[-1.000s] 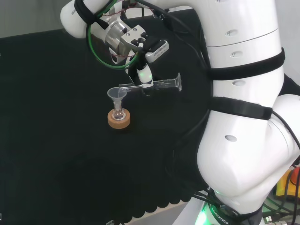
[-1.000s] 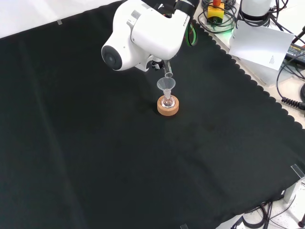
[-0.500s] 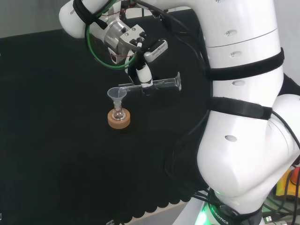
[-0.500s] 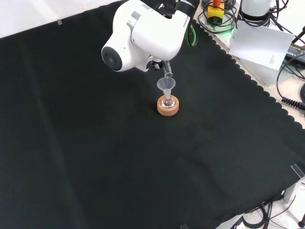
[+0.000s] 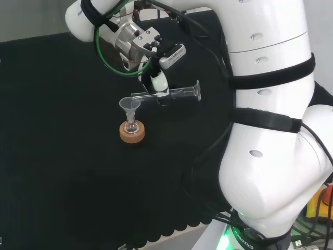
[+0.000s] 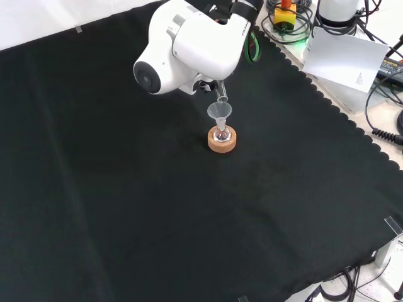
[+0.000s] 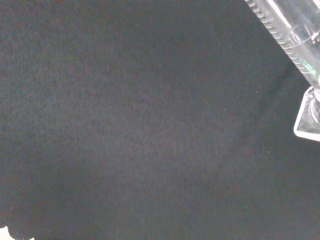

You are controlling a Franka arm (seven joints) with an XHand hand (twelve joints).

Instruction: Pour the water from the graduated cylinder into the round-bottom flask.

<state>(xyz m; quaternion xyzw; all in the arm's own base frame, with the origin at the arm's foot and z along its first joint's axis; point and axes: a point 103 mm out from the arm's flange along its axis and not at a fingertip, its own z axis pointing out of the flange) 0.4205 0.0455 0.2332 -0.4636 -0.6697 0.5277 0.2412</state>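
Pour's on: the hand [image 5: 160,83] is pinching the graduated cylinder [image 5: 174,94], which lies nearly flat with its lip over the funnel [image 5: 129,104] in the round-bottom flask [image 5: 131,125]. I'd tip slowly and keep the lip centred over that funnel.

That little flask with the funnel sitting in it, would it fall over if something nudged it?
Probably fairly easily. The flask looks small and its round bottom rests in a cork ring, which likely steadies it. But the funnel on top seems wider than the neck, so it is likely top-heavy, and the clear ware may break.
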